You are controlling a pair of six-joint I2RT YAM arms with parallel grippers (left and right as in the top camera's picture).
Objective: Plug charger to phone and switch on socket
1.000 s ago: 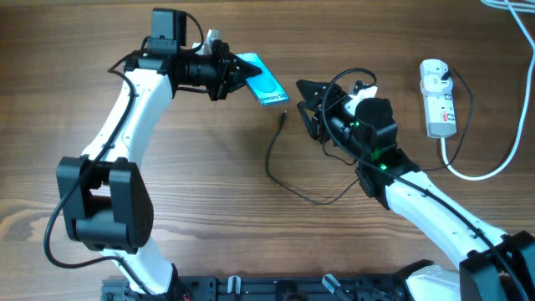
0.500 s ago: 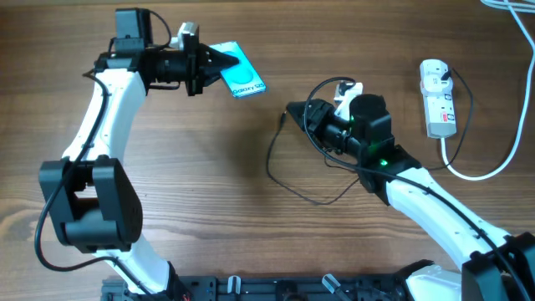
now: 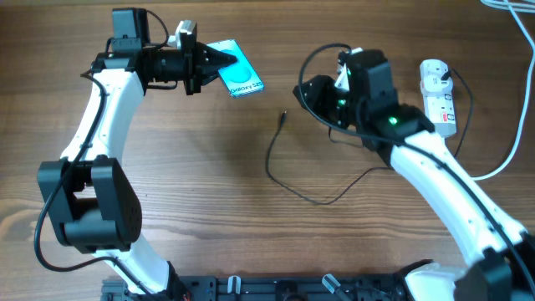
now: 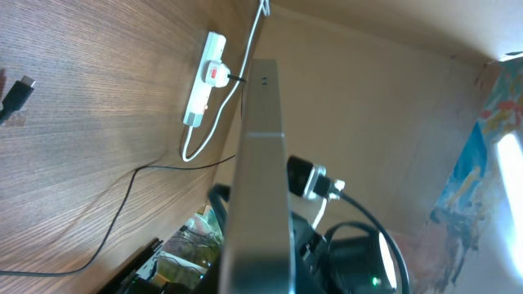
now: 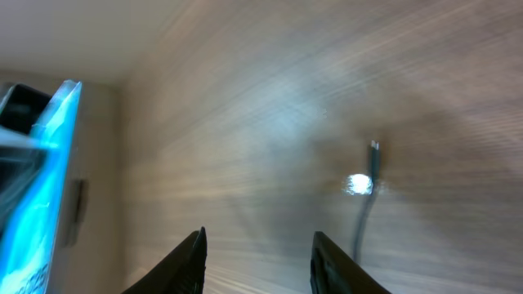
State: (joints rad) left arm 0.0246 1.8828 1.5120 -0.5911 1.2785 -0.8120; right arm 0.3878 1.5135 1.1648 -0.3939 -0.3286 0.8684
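Charger (image 3: 270, 160) left loose on the wood: plug tip (image 3: 284, 116) just ahead of and below the right gripper (image 3: 304, 89), still hovering near it, jaws parted and empty. Means no grasp made yet; plugging not begun. Thin, black, curling away under that arm. Phone (image 3: 241, 78) clamped edgewise in the left gripper (image 3: 213, 64), raised, well apart from the tip.

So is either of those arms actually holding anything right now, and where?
The left gripper pinches the phone at the end away from its Galaxy text. The right gripper is open, holding nothing.
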